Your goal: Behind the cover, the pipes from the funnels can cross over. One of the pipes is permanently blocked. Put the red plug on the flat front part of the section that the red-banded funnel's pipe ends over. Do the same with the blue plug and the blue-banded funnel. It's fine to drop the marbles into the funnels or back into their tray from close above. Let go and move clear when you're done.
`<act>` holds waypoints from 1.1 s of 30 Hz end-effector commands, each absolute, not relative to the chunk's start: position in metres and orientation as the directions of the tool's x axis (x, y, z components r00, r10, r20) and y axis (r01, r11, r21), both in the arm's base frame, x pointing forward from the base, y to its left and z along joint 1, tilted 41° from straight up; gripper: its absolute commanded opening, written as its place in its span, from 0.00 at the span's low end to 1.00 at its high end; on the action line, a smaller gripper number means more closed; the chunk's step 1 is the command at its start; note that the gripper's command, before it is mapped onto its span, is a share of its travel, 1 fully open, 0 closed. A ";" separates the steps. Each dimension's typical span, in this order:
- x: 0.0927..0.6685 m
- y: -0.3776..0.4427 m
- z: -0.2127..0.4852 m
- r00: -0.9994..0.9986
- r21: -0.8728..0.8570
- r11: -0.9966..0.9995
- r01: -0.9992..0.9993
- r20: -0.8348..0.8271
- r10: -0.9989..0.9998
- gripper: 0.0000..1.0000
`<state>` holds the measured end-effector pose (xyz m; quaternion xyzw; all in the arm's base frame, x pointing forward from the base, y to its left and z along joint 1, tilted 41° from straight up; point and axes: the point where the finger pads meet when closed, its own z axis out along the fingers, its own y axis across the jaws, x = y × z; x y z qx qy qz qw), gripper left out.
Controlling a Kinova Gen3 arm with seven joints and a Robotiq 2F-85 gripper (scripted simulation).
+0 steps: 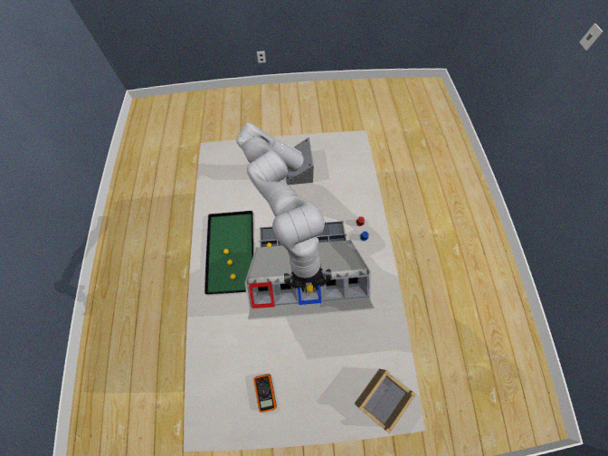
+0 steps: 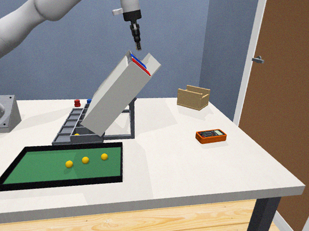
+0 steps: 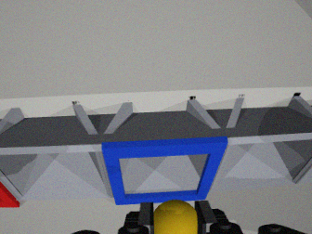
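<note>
My gripper is shut on a yellow marble, a little above the blue-banded funnel, the middle one of the row. The red-banded funnel is at the left end of the row. The red plug and the blue plug stand on the table to the right of the sections. One marble lies in the leftmost section. Three marbles lie in the green tray. The pipes are hidden.
The slanted cover rises over the grey sections. An orange multimeter and an open wooden box stand on the table's far part, beyond the funnels.
</note>
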<state>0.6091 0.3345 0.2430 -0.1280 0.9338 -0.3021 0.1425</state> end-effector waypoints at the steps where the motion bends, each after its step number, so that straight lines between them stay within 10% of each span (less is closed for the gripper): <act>1: 0.609 0.333 0.245 -0.977 -0.652 0.745 -0.144 -0.026 -0.211 0.00; 33: 0.614 0.315 0.221 -0.977 -0.650 0.746 -0.143 -0.027 -0.211 0.00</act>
